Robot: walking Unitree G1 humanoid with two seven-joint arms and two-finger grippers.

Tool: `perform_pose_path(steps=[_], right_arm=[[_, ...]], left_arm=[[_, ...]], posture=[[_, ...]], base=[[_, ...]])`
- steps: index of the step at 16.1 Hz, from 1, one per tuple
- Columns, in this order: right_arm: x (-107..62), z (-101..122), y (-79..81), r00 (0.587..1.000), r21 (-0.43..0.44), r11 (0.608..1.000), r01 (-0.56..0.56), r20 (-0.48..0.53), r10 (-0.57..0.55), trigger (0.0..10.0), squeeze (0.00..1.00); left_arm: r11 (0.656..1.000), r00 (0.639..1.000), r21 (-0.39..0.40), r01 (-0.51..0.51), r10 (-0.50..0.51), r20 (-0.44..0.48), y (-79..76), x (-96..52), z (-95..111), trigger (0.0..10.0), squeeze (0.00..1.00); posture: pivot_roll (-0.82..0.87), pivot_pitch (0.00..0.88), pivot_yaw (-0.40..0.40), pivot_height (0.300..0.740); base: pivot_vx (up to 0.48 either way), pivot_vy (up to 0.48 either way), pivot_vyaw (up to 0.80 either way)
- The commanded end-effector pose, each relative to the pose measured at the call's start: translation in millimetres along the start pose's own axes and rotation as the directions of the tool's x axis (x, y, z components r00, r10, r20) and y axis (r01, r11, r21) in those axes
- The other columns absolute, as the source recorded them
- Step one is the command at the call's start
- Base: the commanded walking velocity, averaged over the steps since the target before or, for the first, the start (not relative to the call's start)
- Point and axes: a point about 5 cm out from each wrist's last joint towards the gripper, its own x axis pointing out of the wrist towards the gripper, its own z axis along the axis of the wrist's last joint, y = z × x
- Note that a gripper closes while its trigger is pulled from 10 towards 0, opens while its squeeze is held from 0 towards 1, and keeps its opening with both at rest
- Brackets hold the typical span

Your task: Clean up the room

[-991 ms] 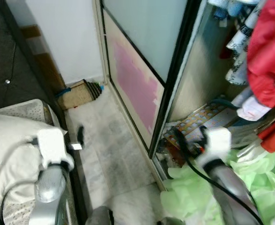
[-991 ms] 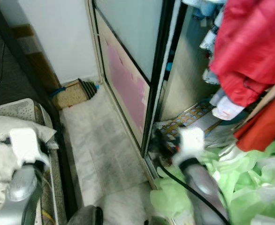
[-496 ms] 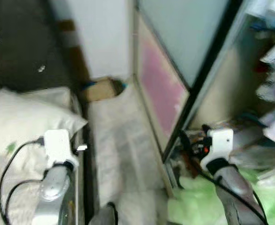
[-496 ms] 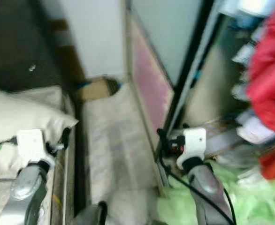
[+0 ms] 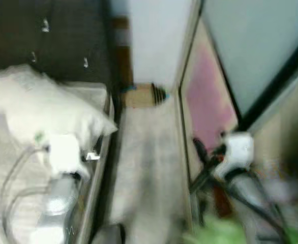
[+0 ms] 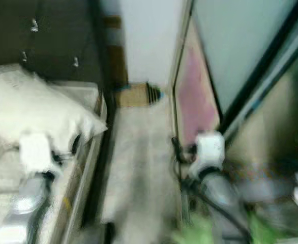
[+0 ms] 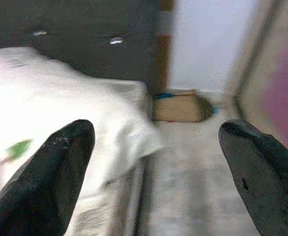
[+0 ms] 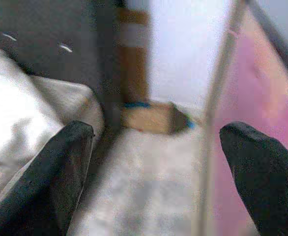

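Observation:
The eye views are blurred. My left gripper [image 7: 156, 130] is open and empty, held over the bed's edge near a white pillow [image 5: 42, 109]. My right gripper [image 8: 156, 129] is open too, with nothing between its fingers, low beside the wardrobe's sliding door [image 5: 205, 101] with its pink panel. A small brown box-like thing [image 5: 141, 95] with a blue bit lies on the floor against the far wall, beyond both grippers. A heap of green cloth [image 5: 215, 234] lies at the lower right by my right arm.
A narrow strip of pale floor [image 5: 149, 168] runs between the bed frame [image 5: 100, 168] and the wardrobe. A dark headboard [image 5: 52, 46] stands behind the bed. A white wall [image 5: 154, 40] closes the far end.
The whole picture has swung left: the camera turned, so the open wardrobe with red clothes left the view and the bed and headboard came in. Both arms keep their pose.

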Motion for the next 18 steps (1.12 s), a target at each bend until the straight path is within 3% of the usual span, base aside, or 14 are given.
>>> perform_pose_path(steps=[1, 18], right_arm=[[-5.6, -4.6, -6.3, 1.0, -0.011, 1.0, 0.021, -0.022, -0.021, 10.0, 0.0], [-3.1, -12.1, -3.9, 0.998, -0.007, 0.999, -0.045, -0.049, 0.045, 10.0, 0.0]], left_arm=[[1.0, 0.999, 0.006, 0.013, -0.013, 0.038, -3.1, 1.0, 5.6, 10.0, 0.0], [1.0, 1.0, -0.017, 0.009, -0.009, 0.022, -6.4, 1.3, 2.5, 10.0, 0.0]], posture=[[-0.02, 0.087, -0.055, 0.74], [-0.02, 0.08, -0.058, 0.74]], base=[[0.0, 0.0, 0.8], [0.0, 0.0, 0.8]])
